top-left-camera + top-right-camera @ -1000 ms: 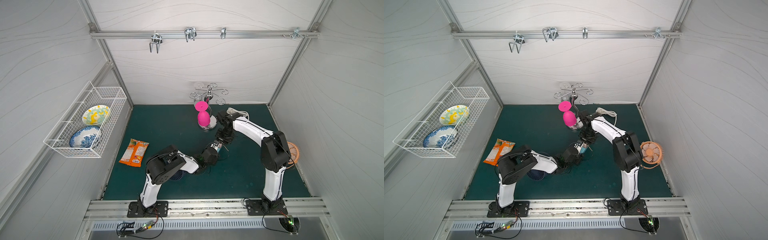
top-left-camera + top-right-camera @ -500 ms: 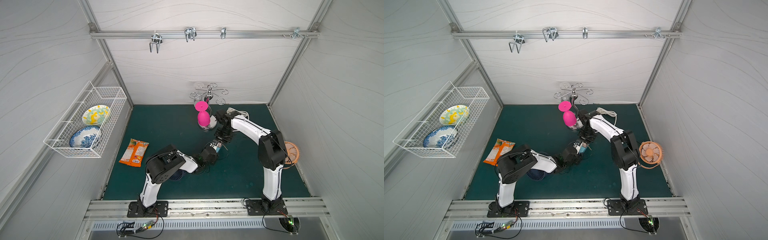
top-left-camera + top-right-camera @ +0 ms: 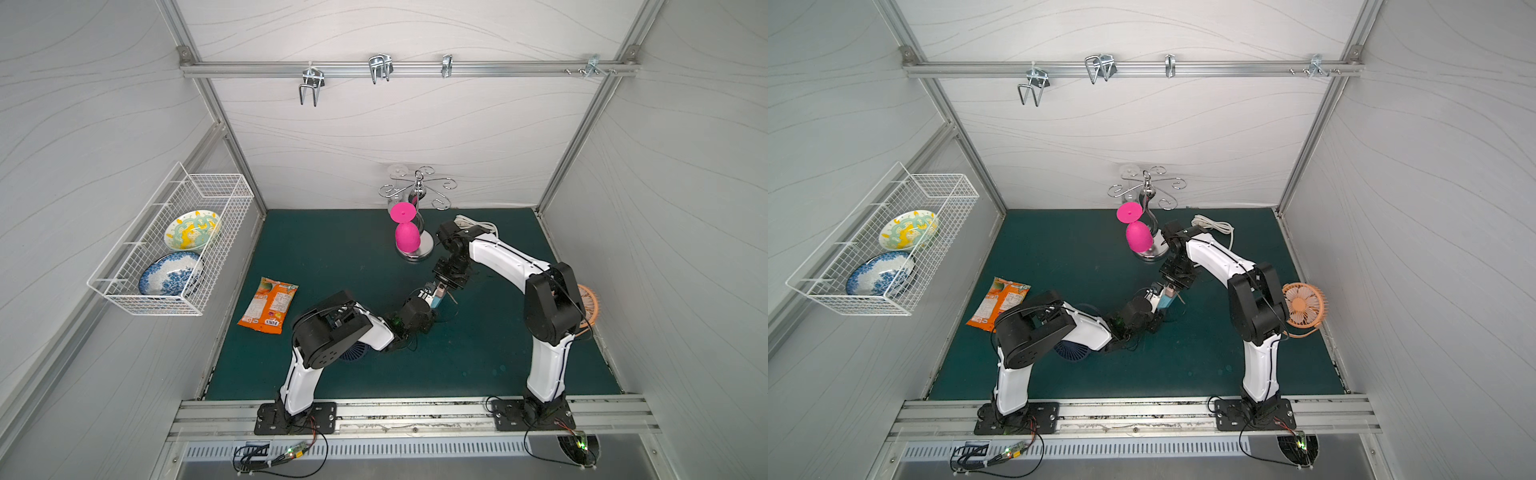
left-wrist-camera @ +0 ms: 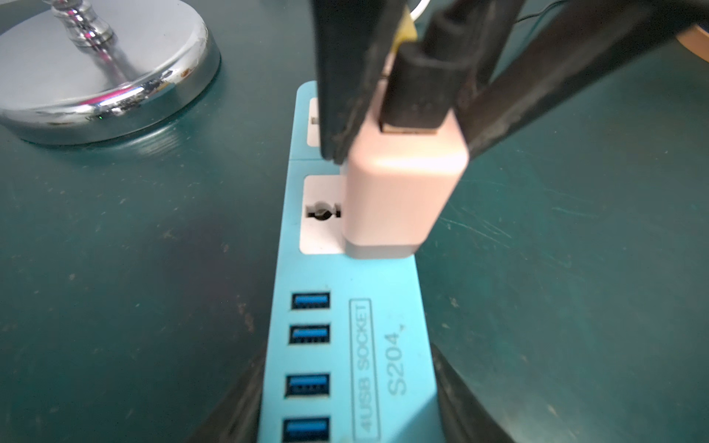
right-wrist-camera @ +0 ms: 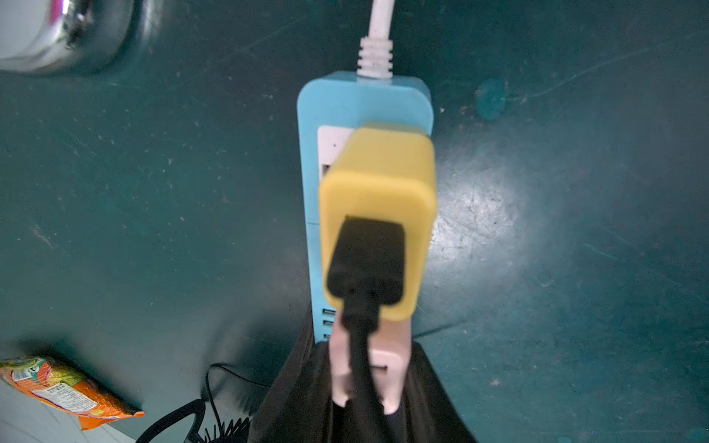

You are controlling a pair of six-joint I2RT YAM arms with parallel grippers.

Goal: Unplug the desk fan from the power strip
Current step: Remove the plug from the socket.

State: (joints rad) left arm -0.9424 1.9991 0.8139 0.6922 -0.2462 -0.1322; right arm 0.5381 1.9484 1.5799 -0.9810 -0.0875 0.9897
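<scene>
The light-blue power strip [image 4: 345,307] lies mid-table, also seen in a top view [image 3: 435,300]. My left gripper [image 4: 345,402] is shut on its USB end, a finger on each long side. A pink adapter [image 4: 403,191] with a black cable sits in the socket beside the ports. My right gripper [image 5: 368,383] is shut on it from above. A yellow adapter [image 5: 380,214] with its own black cable sits nearer the white cord [image 5: 378,34]. An orange desk fan [image 3: 1304,305] stands at the right edge, a dark blue one [image 3: 1073,351] under my left arm. Which cable serves which fan is hidden.
A chrome stand [image 3: 415,249] carrying a pink glass [image 3: 407,237] stands close behind the strip. An orange snack bag [image 3: 270,305] lies to the left. A wire basket [image 3: 166,249] with two bowls hangs on the left wall. The coiled white cord [image 3: 478,224] lies at the back.
My right arm's elbow swayed slightly right. Both grippers stay shut on the same spots, and the strip has not visibly moved.
</scene>
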